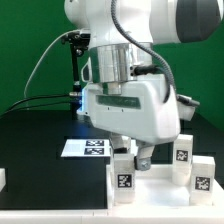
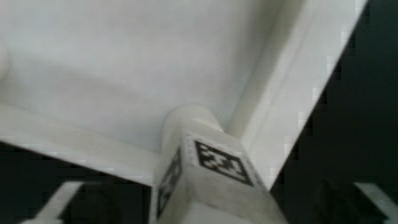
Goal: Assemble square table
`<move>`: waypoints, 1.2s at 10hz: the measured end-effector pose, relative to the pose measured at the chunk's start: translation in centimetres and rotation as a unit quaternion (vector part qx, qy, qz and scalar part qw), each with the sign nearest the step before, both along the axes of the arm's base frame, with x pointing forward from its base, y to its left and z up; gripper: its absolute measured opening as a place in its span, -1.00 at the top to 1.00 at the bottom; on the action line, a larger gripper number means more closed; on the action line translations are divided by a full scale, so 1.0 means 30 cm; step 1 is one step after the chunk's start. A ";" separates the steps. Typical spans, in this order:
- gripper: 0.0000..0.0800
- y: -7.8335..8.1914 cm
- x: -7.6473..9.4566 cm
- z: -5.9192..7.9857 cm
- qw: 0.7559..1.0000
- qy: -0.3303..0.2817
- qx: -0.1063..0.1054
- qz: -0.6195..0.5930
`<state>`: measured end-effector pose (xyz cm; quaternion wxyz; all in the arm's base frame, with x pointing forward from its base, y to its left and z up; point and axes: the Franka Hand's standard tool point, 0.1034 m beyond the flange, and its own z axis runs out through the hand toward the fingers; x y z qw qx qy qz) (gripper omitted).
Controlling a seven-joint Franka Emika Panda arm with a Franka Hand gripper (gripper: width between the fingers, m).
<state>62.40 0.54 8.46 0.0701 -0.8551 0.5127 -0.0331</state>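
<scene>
Low over the black table (image 1: 40,150), the claw (image 1: 132,153) hangs just above a white tagged leg (image 1: 123,178) standing upright on the white square slab (image 1: 155,186); its fingers (image 2: 63,200) sit apart on either side of the leg's top without gripping it, as the wrist view shows. Two more tagged legs (image 1: 182,148) (image 1: 203,175) stand on the slab toward the exterior view's right. Behind the claw, the marker board (image 1: 88,148) lies flat on the table.
</scene>
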 end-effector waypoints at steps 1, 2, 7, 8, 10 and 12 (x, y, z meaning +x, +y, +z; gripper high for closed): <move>-0.51 -0.008 -0.005 -0.003 1.000 0.001 -0.007 0.025; -0.59 -0.012 -0.006 -0.003 0.998 -0.001 -0.014 0.062; -0.62 -0.022 0.044 -0.052 0.902 -0.032 -0.066 0.425; -0.62 -0.003 0.065 -0.041 0.902 -0.044 -0.079 0.422; -0.32 -0.010 0.059 -0.047 0.903 -0.042 -0.078 0.420; 0.28 -0.016 0.057 -0.050 0.931 -0.037 -0.070 0.355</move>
